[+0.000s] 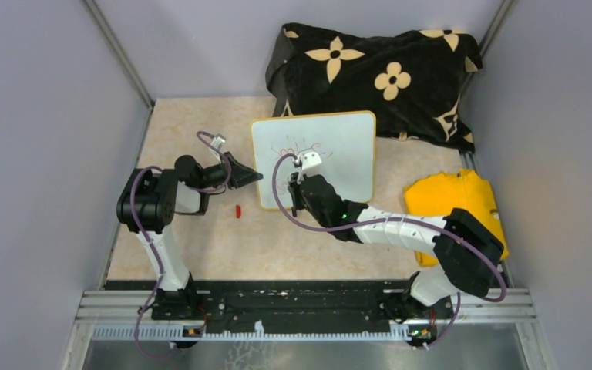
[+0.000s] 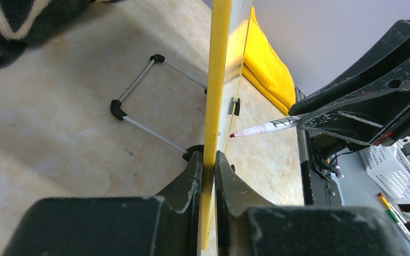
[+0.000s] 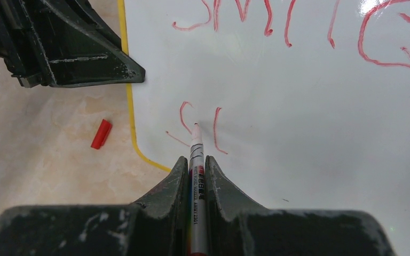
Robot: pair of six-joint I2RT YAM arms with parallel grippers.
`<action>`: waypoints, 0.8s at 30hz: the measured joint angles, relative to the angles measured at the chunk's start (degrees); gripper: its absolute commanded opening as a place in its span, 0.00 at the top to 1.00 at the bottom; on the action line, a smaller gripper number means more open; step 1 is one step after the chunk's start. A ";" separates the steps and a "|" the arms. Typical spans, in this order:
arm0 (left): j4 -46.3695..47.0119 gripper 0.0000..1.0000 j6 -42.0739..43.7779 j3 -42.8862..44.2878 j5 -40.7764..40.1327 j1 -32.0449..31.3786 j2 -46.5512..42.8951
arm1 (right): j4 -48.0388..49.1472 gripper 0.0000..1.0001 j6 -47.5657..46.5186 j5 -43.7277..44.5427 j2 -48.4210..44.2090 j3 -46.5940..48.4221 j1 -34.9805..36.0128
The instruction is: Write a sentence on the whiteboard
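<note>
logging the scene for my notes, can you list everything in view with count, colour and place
whiteboard: 1, white, yellow frame, table centre
lettering: red, two lines on the whiteboard, lower one barely started
marker: 1, white barrel, red tip at the lower line
marker cap: 1, red, table, left of the whiteboard
cloth: 1, black with cream flowers, behind the whiteboard
fabric bundle: 1, yellow, right of the whiteboard
table: 1, beige marbled
left arm: 1, black and white, jaws shut on the whiteboard's left edge
right arm: 1, black and white, jaws shut on the marker
</note>
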 measured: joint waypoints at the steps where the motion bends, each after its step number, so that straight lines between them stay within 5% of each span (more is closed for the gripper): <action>1: 0.00 0.95 0.00 0.00 0.00 0.00 0.00 | -0.04 1.00 0.00 0.15 0.15 0.00 0.00; 24: -0.24 0.96 0.24 0.02 0.00 0.00 0.00 | -0.90 1.00 1.05 3.80 -1.01 -1.68 -0.66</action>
